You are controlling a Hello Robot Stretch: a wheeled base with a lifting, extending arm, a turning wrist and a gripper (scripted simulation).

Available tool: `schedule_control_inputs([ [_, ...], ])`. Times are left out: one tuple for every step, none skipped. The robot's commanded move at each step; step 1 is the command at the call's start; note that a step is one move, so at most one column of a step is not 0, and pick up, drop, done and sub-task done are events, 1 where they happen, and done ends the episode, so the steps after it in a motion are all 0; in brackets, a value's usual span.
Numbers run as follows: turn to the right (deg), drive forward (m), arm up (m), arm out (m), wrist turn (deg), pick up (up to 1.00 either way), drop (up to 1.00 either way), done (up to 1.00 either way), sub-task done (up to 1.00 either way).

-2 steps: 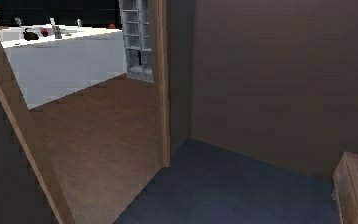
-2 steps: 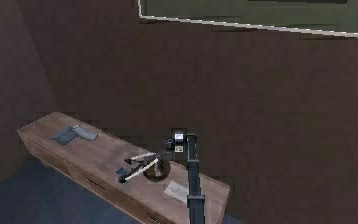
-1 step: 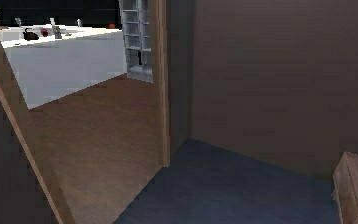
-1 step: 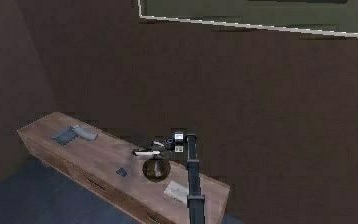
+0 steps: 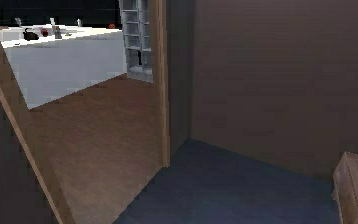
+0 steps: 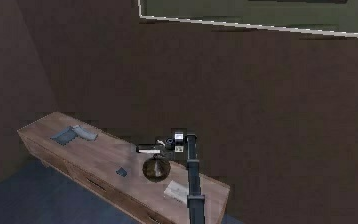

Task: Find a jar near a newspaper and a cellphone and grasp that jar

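Dresser (image 6: 102, 150) carries one grey newspaper (image 6: 72, 133), one round dark object (image 6: 155, 170); end effector (image 6: 147, 150): cannot tell if holding anything.

Arm (image 6: 193, 182) reaches up arm side view; claw (image 6: 147, 150) at far end, pointing left.

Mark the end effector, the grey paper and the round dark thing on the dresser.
end effector (image 6: 145, 149): arm side view, between its fingertips.
grey paper (image 6: 74, 133): arm side view, its middle.
round dark thing (image 6: 155, 170): arm side view, its centre.

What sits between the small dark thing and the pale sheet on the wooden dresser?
A round dark container, possibly the jar, seen in the arm side view.
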Motion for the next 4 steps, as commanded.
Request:
schedule_control_inputs([
  [0.0, 0.0, -0.3, 0.0, 0.0, 0.0, 0.0, 0.0, 0.0],
  [0.0, 0.0, 0.0, 0.0, 0.0, 1.0, 0.0, 0.0, 0.0],
  [0.0, 0.0, 0.1, 0.0, 0.0, 0.0, 0.0, 0.0, 0.0],
  [0.0, 0.0, 0.0, 0.0, 0.0, 0.0, 0.0, 1.0, 0.0],
])
